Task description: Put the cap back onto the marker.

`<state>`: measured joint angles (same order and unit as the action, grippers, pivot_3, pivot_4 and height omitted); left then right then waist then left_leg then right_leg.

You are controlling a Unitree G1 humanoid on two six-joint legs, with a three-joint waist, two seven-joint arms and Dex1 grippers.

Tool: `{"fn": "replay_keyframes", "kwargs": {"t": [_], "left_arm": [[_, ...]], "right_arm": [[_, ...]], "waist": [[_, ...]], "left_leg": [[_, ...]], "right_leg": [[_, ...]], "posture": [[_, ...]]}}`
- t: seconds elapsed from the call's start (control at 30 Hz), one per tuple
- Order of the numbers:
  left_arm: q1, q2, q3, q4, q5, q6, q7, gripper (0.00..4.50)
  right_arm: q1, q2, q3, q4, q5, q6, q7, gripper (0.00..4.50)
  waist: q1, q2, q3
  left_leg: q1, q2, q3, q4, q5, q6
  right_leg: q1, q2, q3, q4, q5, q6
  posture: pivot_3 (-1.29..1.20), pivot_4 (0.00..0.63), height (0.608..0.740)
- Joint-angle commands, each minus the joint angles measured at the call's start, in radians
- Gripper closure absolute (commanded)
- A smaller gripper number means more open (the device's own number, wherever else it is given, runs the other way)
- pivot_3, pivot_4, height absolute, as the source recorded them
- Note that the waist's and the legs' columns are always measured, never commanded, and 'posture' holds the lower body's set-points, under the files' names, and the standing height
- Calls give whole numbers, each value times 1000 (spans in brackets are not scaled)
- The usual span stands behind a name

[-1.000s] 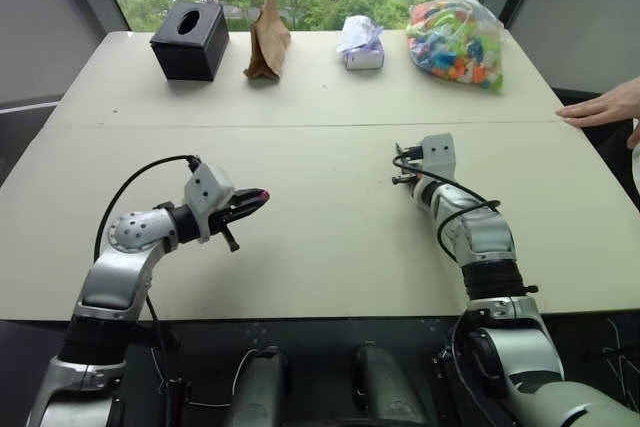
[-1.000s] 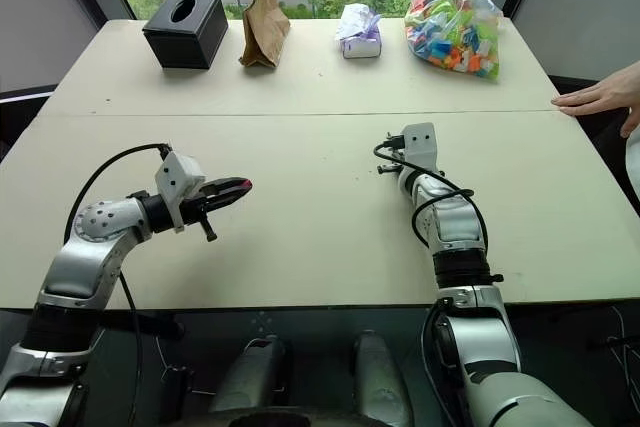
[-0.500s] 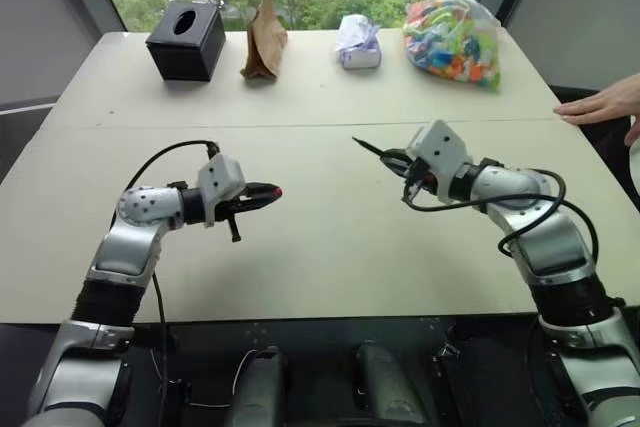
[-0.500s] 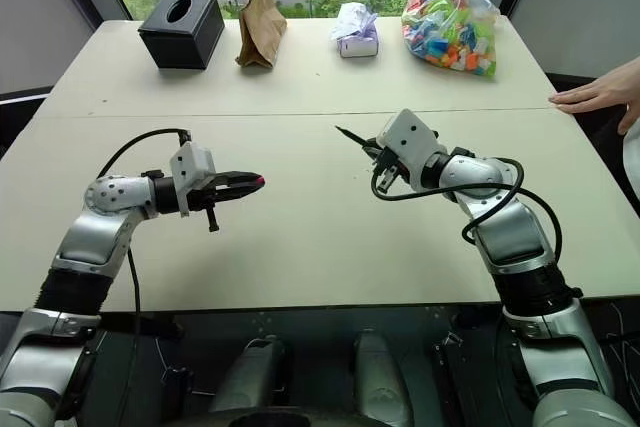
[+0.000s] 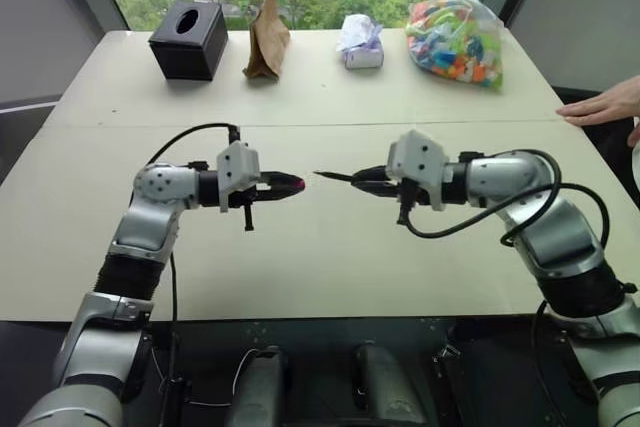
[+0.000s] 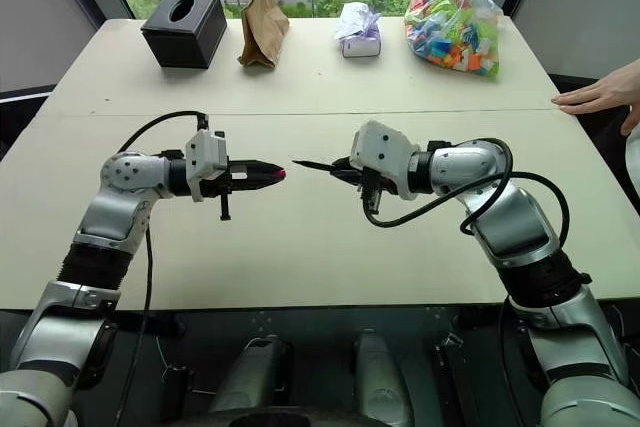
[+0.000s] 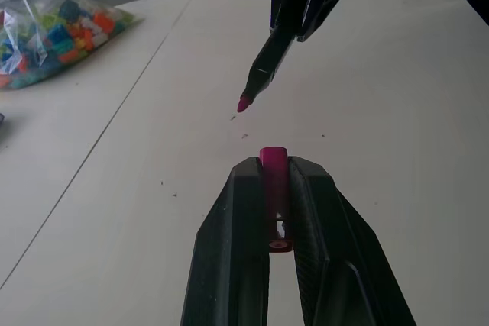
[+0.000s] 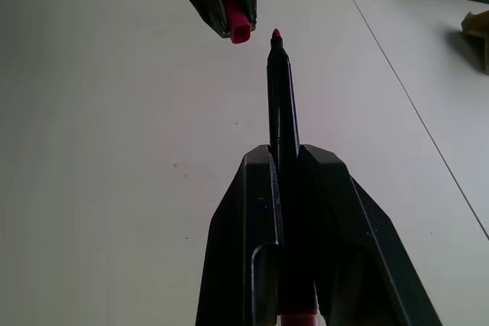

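**benchbot_fan:** Pale beige surface (image 5: 330,267) by a big window, trees outside. Both arms are up over the near half of it. The cap (image 7: 273,159) is pinched in the left hand (image 5: 285,184), fingers closed tight on it, its open end poking out just past the fingertips. The marker (image 8: 281,97) is clamped in the right hand (image 5: 365,185), also closed, its barrel sticking out well ahead of that hand with the red tip leading. Tip and cap mouth are close but not touching yet.

**gripper_greg:** Lined up though? From the right wrist view the tip looks a bit off to one side of the cap mouth.

**benchbot_fan:** Yeah, I'd say near, not coaxial. If it were me: keep one hand still, nudge the other sideways until the tip points straight into the opening, match the tilt, then push along the barrel slowly. Shoving at an angle could pop that tiny cap out of the pinch.

**gripper_greg:** Anything in the way?

**benchbot_fan:** Nope. Far beyond both hands sit a black tissue box (image 5: 189,40), a brown paper bag (image 5: 267,42), a small wrapped packet (image 5: 362,43) and a bag of colourful pieces (image 5: 456,40). A person's hand (image 5: 600,107) rests on the edge, out past the right hand.
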<state>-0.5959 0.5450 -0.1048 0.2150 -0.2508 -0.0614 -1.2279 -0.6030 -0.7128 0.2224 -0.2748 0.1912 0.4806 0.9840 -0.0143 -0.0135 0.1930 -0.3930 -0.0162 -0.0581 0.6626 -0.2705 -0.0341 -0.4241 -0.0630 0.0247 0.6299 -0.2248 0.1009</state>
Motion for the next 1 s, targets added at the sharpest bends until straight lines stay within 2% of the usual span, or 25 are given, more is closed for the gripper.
{"fn": "replay_keyframes", "kwargs": {"t": [0.03,1.0], "left_arm": [[-18,0,6,-43,-17,4,1,4500],[-37,-35,-14,-41,-15,7,-18,4500]], "right_arm": [[-26,-2,-13,-21,9,-7,16,4467],[-30,18,2,-78,14,31,27,4467]], "waist": [[0,0,0],[0,0,0]], "left_leg": [[0,0,0,0,0,0],[0,0,0,0,0,0]], "right_leg": [[0,0,0,0,0,0],[0,0,0,0,0,0]], "posture": [[0,150,740],[0,150,740]]}}
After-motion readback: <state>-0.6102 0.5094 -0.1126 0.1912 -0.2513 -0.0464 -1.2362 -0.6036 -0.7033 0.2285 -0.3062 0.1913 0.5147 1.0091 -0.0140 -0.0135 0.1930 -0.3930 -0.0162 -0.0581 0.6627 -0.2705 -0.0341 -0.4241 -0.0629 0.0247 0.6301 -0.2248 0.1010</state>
